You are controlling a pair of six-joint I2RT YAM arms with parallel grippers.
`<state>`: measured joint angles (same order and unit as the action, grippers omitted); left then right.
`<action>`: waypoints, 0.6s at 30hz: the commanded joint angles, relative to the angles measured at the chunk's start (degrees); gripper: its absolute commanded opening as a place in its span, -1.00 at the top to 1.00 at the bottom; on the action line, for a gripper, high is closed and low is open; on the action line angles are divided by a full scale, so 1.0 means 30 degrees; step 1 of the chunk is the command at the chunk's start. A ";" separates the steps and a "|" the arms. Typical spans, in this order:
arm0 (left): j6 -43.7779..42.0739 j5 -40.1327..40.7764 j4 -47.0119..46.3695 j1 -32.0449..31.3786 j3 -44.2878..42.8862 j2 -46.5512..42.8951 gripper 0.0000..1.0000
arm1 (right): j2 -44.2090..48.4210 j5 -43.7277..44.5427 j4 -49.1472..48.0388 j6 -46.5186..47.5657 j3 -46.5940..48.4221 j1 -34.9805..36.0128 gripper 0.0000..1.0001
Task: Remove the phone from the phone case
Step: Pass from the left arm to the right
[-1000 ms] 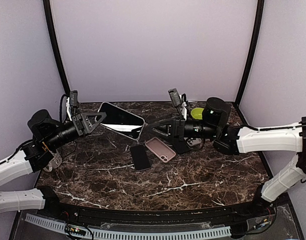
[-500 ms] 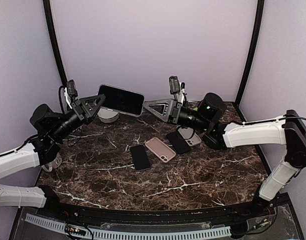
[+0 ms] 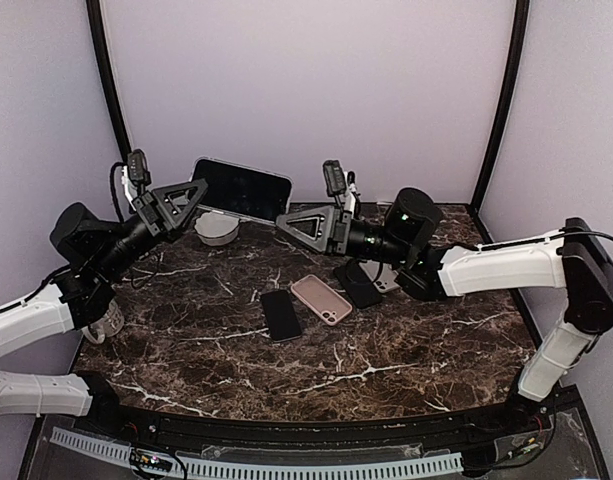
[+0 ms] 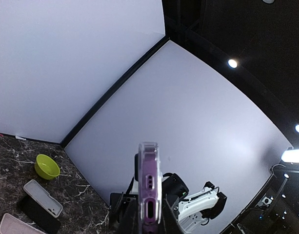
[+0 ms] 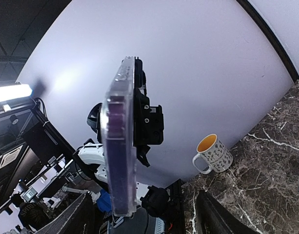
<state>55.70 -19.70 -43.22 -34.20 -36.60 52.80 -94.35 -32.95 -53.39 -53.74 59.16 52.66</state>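
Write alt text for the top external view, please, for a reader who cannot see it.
The left gripper holds a cased phone by one end above a dark marble table, while the open right gripper points at its other end. Below lie a black phone, a pink case and another dark phone.

The left arm [image 3: 26, 325] and right arm [image 3: 506, 268] have white shells on their long links and round black joints, with thin black cables [image 3: 115, 188] near the wrists. The left gripper [image 3: 200, 190] and right gripper [image 3: 282, 221] are hollow black triangular frames, each topped by a small black camera [image 3: 138, 166]
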 commanded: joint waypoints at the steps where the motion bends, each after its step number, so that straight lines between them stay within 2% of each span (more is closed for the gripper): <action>1: -0.0193 -0.0285 -0.1291 -0.0027 -0.1086 -0.0729 1.00 | -0.0207 -0.0485 -0.0900 -0.0419 0.0500 0.0082 -0.42; 4: -0.0156 -0.0264 -0.1217 -0.0027 -0.0935 -0.0830 1.00 | -0.0418 -0.0736 -0.1786 -0.0838 0.0679 0.0090 -0.35; 12: 0.0249 -0.0235 -0.1891 -0.0027 -0.0611 -0.0640 1.00 | -0.0947 -0.1271 -0.3329 -0.1391 0.1841 0.0108 -0.01; 18: 0.0524 -0.0396 -0.2348 -0.0027 -0.0427 -0.0262 1.00 | -0.1680 -0.1438 -0.3512 -0.1750 0.3001 0.0111 0.32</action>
<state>56.47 -20.32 -43.83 -34.20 -37.04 52.56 -97.82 -36.27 -60.10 -58.04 65.12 52.82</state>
